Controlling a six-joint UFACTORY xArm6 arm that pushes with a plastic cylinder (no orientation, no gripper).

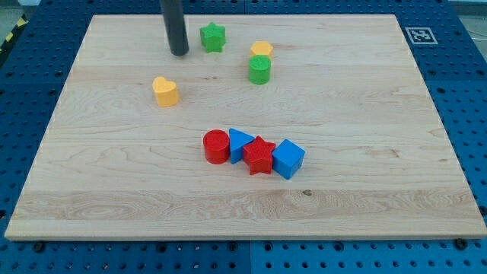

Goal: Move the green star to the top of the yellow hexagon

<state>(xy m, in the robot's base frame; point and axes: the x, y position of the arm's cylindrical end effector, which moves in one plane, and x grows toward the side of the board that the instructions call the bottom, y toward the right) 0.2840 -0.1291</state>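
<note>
The green star [213, 36] lies near the view's top, left of centre. The yellow hexagon [262, 50] sits to its right and a little lower, touching a green round block [260, 70] just below it. My tip [179, 53] rests on the board a short way left of the green star, slightly lower, with a small gap between them.
A yellow heart [165, 91] lies below my tip, toward the view's left. In the middle stands a touching row: red cylinder [216, 147], blue triangle [240, 143], red star [259, 155], blue cube [288, 159]. The wooden board [380, 190] ends at blue pegboard.
</note>
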